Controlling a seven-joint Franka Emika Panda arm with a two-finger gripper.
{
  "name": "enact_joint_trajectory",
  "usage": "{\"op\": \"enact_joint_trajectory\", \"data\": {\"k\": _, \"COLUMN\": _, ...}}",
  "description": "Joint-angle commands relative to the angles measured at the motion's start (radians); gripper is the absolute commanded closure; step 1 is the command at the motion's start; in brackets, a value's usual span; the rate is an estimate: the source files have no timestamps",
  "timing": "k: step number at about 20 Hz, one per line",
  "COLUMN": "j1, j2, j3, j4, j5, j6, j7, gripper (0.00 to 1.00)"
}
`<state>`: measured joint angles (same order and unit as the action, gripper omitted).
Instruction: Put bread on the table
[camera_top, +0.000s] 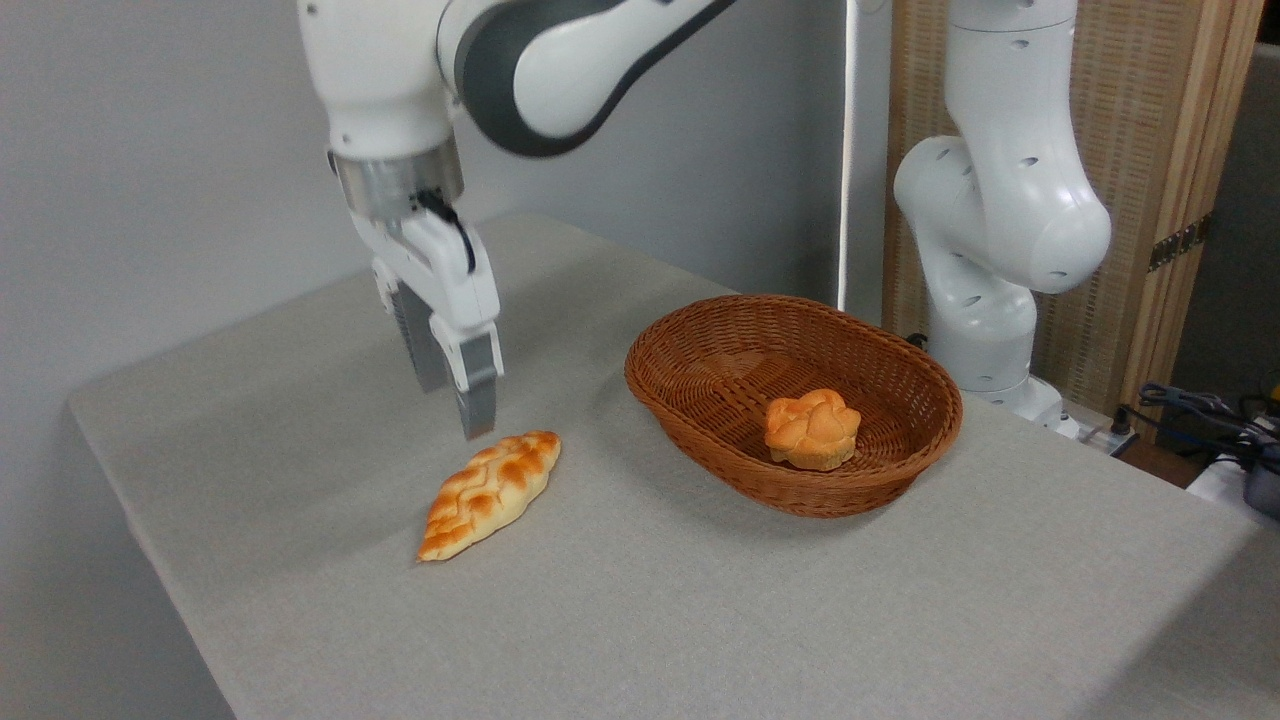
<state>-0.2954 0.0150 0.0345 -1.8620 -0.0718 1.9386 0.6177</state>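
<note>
**Bread down on the cloth, pincer clear above it**

Bread lies flat on the grey surface, well left of the wicker basket, so I judge the placing done. It rests on its pale underside, long axis slanting toward me, stable as it is. My pincer hangs just above its far tip, holding nothing, fingers wide apart as far as I can tell. The small round bun sits inside the basket, which suits me: it is not my concern.
</note>
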Motion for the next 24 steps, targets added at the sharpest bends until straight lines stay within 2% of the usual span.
{"op": "enact_joint_trajectory", "data": {"k": 1, "j1": 0.073, "j2": -0.090, "j3": 0.001, "j4": 0.039, "j5": -0.006, "j6": -0.050, "j7": -0.021, "gripper": 0.00}}
{"op": "enact_joint_trajectory", "data": {"k": 3, "j1": 0.140, "j2": -0.099, "j3": -0.030, "j4": 0.120, "j5": -0.003, "j6": -0.189, "j7": 0.000, "gripper": 0.00}}
{"op": "enact_joint_trajectory", "data": {"k": 4, "j1": 0.160, "j2": -0.096, "j3": -0.030, "j4": 0.156, "j5": -0.005, "j6": -0.240, "j7": 0.029, "gripper": 0.00}}
{"op": "enact_joint_trajectory", "data": {"k": 5, "j1": 0.167, "j2": -0.096, "j3": -0.028, "j4": 0.168, "j5": -0.003, "j6": -0.256, "j7": 0.062, "gripper": 0.00}}
{"op": "enact_joint_trajectory", "data": {"k": 7, "j1": 0.211, "j2": -0.092, "j3": -0.030, "j4": 0.200, "j5": -0.003, "j6": -0.267, "j7": 0.108, "gripper": 0.00}}
{"op": "enact_joint_trajectory", "data": {"k": 14, "j1": 0.223, "j2": -0.007, "j3": -0.013, "j4": 0.340, "j5": -0.003, "j6": -0.353, "j7": 0.102, "gripper": 0.00}}
{"op": "enact_joint_trajectory", "data": {"k": 17, "j1": 0.266, "j2": -0.004, "j3": -0.025, "j4": 0.340, "j5": 0.000, "j6": -0.352, "j7": 0.106, "gripper": 0.00}}
{"op": "enact_joint_trajectory", "data": {"k": 20, "j1": 0.265, "j2": -0.006, "j3": -0.030, "j4": 0.337, "j5": 0.073, "j6": -0.354, "j7": 0.100, "gripper": 0.00}}
{"op": "enact_joint_trajectory", "data": {"k": 24, "j1": 0.265, "j2": -0.009, "j3": -0.030, "j4": 0.333, "j5": 0.073, "j6": -0.356, "j7": 0.099, "gripper": 0.00}}
